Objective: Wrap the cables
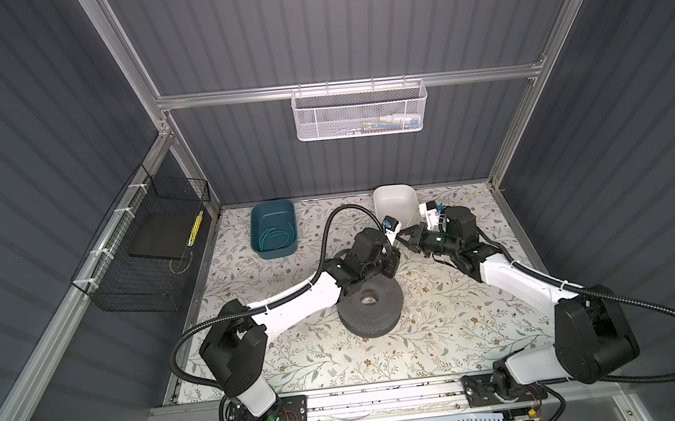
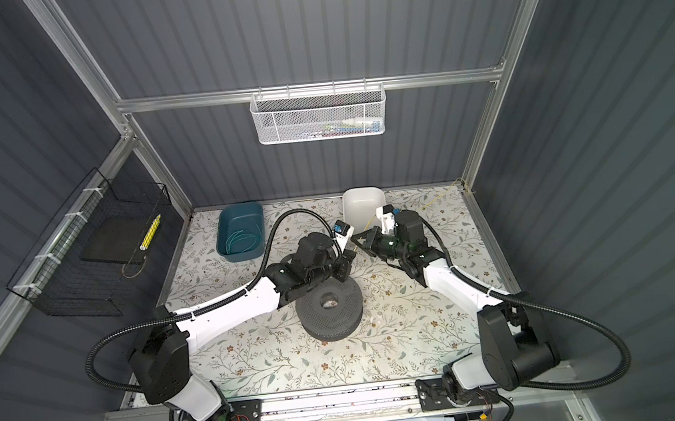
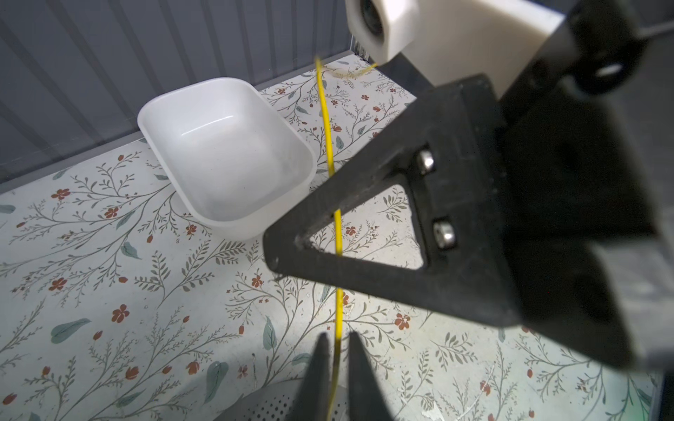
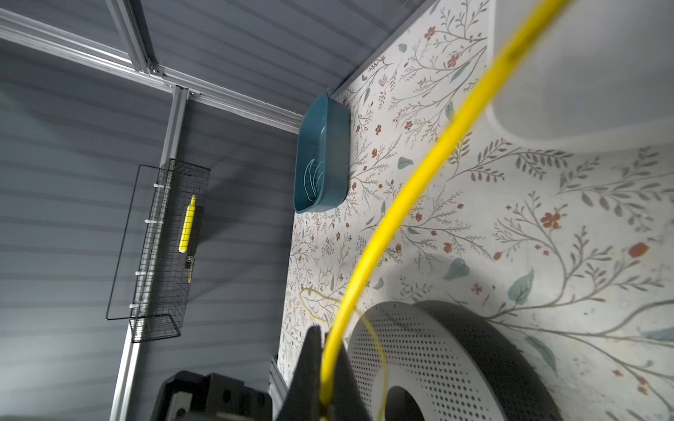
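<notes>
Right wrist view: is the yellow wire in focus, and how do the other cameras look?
Right wrist view: the thin yellow wire is blurred near the lens, as is the right gripper shut on it; the perforated grey spool is fairly sharp. Left wrist view: the white plastic bowl is crisp. Both top views: the front of the floral table is washed out.

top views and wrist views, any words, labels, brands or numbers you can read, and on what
None can be read in any view.
Packets in the white mesh basket: print too blurred.
Yellow strip in the black wire basket: dark marks, too small.
Blue tag on the left wrist camera: blurred.
Yellow cable: no print shows.
</notes>
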